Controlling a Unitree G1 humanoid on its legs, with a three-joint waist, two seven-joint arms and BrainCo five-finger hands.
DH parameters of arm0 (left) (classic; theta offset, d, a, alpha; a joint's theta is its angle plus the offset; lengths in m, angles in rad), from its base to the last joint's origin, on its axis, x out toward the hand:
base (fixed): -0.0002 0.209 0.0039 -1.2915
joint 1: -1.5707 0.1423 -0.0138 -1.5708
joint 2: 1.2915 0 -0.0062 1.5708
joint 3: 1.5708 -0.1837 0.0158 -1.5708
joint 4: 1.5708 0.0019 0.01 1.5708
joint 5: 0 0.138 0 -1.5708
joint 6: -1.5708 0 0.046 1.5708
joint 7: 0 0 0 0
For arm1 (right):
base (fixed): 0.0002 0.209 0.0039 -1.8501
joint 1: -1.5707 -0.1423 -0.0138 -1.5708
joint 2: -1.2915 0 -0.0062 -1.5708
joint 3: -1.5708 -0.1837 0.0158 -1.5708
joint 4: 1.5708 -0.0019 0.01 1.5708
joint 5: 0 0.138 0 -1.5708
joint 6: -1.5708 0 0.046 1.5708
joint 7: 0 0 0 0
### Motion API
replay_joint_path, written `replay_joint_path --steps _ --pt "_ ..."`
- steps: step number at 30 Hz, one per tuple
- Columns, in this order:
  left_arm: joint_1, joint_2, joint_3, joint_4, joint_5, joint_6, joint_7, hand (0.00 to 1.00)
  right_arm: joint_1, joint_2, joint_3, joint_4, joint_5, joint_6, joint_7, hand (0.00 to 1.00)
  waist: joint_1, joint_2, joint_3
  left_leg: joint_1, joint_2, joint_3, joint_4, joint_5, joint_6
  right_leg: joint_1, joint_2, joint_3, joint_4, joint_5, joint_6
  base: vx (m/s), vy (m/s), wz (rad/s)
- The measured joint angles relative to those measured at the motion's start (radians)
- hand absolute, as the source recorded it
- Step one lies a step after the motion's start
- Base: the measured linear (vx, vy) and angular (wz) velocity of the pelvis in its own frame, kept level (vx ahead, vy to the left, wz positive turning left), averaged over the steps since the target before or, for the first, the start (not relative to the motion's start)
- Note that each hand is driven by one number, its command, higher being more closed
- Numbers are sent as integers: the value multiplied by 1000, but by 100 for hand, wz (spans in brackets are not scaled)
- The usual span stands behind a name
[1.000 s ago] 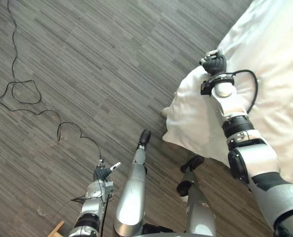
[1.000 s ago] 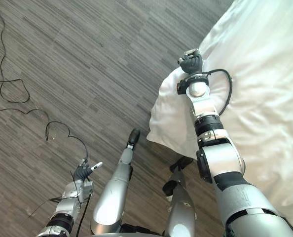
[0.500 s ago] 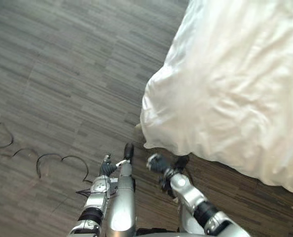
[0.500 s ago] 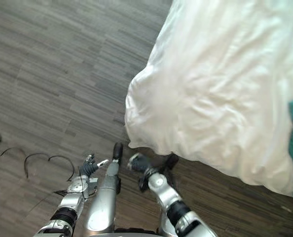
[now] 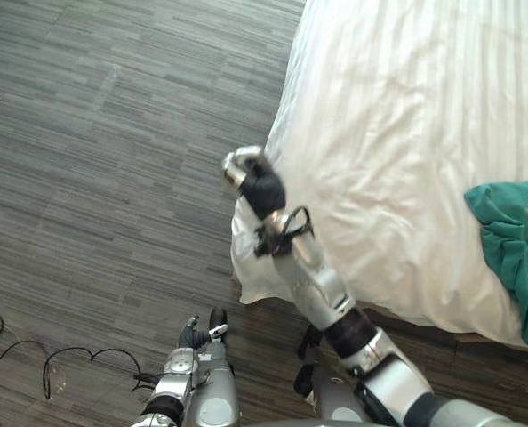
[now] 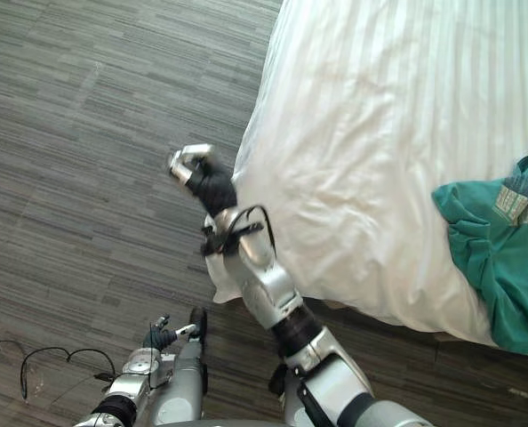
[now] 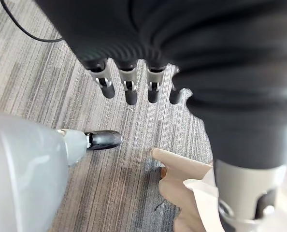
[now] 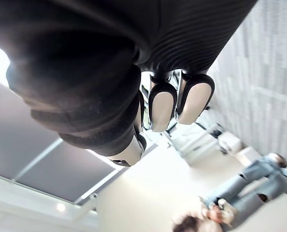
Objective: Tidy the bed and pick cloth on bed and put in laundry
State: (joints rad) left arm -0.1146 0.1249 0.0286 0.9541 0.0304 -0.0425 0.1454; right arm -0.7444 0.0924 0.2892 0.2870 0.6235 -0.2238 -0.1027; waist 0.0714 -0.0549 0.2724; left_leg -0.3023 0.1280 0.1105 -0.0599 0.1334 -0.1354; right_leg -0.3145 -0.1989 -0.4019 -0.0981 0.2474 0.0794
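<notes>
A teal cloth (image 5: 513,249) lies crumpled on the white striped duvet (image 5: 406,133) at the bed's right side, also visible as the teal cloth (image 6: 500,258). My right hand (image 5: 257,181) is raised over the bed's near left corner, far from the cloth. In the right wrist view its fingers (image 8: 163,104) are curled against the palm with nothing in them. My left hand (image 5: 193,336) hangs low over the floor, away from the bed. Its fingers (image 7: 130,87) point down, relaxed and empty.
Grey plank floor (image 5: 113,133) spreads left of the bed. The duvet's corner (image 5: 246,276) hangs down toward the floor below my right arm. A small orange-brown bit of something shows under that corner. A person (image 8: 240,198) stands off in the room.
The camera has swung toward the bed, bringing the teal cloth into view. My right arm dropped from the duvet edge, then rose again by the bed's corner. The left hand stayed low.
</notes>
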Motion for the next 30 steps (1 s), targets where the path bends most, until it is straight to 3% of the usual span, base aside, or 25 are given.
replay_joint_path --steps 4,7,10,13,16,19,20,22,23,25,30 --pt "-16 -6 4 -16 -2 -7 -2 0 35 -106 -113 173 -51 11 -60 100 0 91 52 -16 -8 57 2 0 0 -57 -9 63 0 25 4 -33 30 -31" --pt "-13 -6 9 -19 -2 -9 -13 0 165 -135 -153 143 -119 -8 -42 100 -7 105 59 -10 -7 96 1 -2 2 -84 -2 114 0 31 2 7 10 -49" --pt "-44 -15 11 -20 -2 -11 -17 0 256 -107 -170 115 -157 -19 -17 100 -61 106 59 13 1 127 -3 -6 3 -80 10 138 0 30 3 13 1 -26" --pt "-88 -26 23 -20 -13 -9 -34 0 362 -65 -281 75 -161 -36 34 100 -78 98 56 30 -1 148 -4 -21 4 -73 10 157 -3 19 17 0 18 -16" --pt "-93 -23 95 -19 -25 1 -36 0 437 6 -391 88 -145 -31 67 100 -105 56 37 64 7 198 4 -46 2 -67 21 193 -6 17 19 8 16 -42" --pt "-86 -21 158 -19 -30 16 -45 0 526 0 -606 179 -101 36 51 100 -117 21 9 113 17 258 5 -69 -8 -54 39 243 -7 5 25 52 2 -59" --pt "-76 -21 179 -18 -36 18 -57 0 594 -17 -707 248 -81 54 28 0 -130 17 -4 128 24 278 4 -79 -16 -54 49 256 -6 0 21 129 -5 -58" --pt "-55 -22 181 -16 -38 20 -60 0 707 -71 -794 374 -74 84 -4 0 -150 23 -11 156 34 310 -7 -86 -26 -52 63 281 -2 -7 12 146 2 -60" --pt "-43 -24 180 -5 -38 27 -66 0 799 -113 -823 438 -76 105 -12 0 -179 37 -19 182 44 337 -14 -88 -29 -45 77 299 -1 -8 10 130 13 -54" --pt "-37 -27 179 3 -38 34 -79 0 891 -139 -833 487 -86 120 -15 0 -202 54 -29 233 62 360 -19 -102 -47 -12 99 315 -1 -12 3 196 9 -54" --pt "6 -31 130 28 -37 51 -83 0 943 -125 -776 563 -181 155 11 0 -210 100 -75 320 76 391 -24 -129 -58 56 122 324 -1 -28 -2 87 10 -17"
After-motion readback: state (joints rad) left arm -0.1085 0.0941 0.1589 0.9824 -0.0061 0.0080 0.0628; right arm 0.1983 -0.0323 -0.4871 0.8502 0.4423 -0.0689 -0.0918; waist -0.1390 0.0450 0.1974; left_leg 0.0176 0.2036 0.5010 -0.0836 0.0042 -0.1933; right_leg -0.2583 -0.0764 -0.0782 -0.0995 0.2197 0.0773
